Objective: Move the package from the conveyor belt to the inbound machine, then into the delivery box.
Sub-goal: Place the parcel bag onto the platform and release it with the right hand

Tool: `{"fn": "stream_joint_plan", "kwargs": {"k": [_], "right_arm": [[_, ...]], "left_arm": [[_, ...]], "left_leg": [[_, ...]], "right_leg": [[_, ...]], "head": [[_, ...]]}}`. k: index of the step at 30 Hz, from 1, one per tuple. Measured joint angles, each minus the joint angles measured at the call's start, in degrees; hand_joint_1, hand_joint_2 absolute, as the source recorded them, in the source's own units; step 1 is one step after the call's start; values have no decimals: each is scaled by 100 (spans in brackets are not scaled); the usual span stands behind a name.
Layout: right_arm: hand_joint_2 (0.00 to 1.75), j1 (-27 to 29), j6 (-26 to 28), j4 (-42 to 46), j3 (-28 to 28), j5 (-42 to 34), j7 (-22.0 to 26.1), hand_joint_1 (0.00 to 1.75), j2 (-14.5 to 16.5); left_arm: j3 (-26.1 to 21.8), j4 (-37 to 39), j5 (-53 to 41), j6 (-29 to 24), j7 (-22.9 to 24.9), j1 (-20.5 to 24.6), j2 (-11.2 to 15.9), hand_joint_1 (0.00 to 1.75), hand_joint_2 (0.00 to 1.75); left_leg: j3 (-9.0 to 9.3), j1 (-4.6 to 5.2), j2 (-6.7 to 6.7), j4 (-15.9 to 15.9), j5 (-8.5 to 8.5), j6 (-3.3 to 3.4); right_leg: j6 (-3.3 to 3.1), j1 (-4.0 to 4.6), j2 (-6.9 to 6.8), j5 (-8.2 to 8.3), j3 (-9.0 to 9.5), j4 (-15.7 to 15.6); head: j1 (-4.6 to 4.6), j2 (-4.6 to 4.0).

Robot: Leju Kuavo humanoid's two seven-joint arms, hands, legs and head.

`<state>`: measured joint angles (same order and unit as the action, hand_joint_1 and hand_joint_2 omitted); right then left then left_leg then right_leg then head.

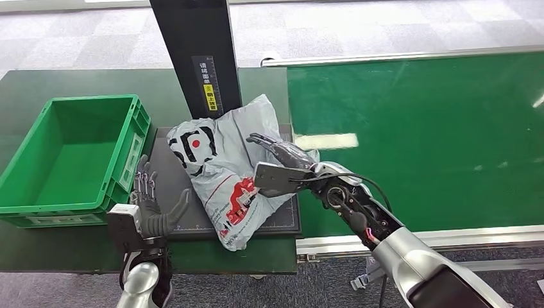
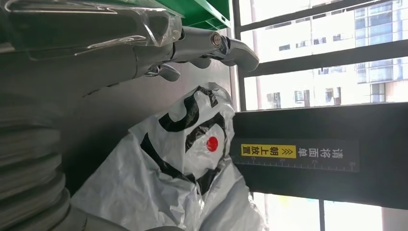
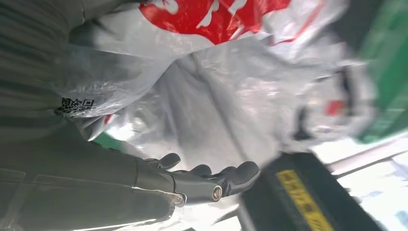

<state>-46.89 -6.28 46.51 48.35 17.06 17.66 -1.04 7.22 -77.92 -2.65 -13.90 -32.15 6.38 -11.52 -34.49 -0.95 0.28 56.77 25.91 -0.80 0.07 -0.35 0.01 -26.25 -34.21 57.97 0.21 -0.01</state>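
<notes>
The package (image 1: 218, 168), a crumpled white-grey plastic mailer with black and red print, lies on the black scanning plate (image 1: 168, 192) of the inbound machine, leaning against its black post (image 1: 195, 51). My right hand (image 1: 277, 165) lies along the package's right side, its fingers (image 3: 226, 177) stretched out against the plastic (image 3: 226, 86) without closing on it. My left hand (image 1: 151, 204) stands open at the plate's left edge, fingers spread upward, a short gap from the package (image 2: 192, 159). Its fingers (image 2: 211, 45) hang above the plate in the left wrist view.
The green delivery box (image 1: 131, 151) sits empty just left of the plate, close behind my left hand. The green conveyor belt (image 1: 417, 141) stretches to the right behind a metal rail (image 1: 398, 239). A yellow label (image 2: 268, 150) marks the post.
</notes>
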Motion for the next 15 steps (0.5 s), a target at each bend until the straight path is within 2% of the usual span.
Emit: {"fn": "stream_joint_plan", "kwargs": {"k": [4, 8, 11, 15], "right_arm": [[175, 68, -673, -106, -574, -1209, 561, 0, 261], [175, 124, -1082, -196, -1245, -2355, 485, 0, 553], [175, 82, -986, -220, -1670, -2903, 256, 0, 726], [175, 98, -521, -46, -1987, -2985, 227, 0, 854]], "left_arm": [[-4, 65, 255, -50, -208, 30, -31, 0, 175], [-8, 167, 544, -135, -343, 113, -63, 0, 175], [14, 241, 545, -202, -322, 167, -72, 0, 175], [74, 337, 234, -300, -217, 190, -62, 0, 175]], "left_leg": [[-1, 0, -1, 0, 0, 0], [-2, 0, -1, 0, 0, 0], [-2, 0, -1, 0, 0, 0], [-2, 1, -1, 0, 0, 0]], "right_leg": [[0, 0, 0, 0, -1, 0], [0, 0, 0, 0, -1, 0], [0, 0, 0, 0, -1, 0], [0, -1, 0, 0, -2, 0]], "head": [[0, 1], [1, 0], [1, 1], [1, 0]]}}
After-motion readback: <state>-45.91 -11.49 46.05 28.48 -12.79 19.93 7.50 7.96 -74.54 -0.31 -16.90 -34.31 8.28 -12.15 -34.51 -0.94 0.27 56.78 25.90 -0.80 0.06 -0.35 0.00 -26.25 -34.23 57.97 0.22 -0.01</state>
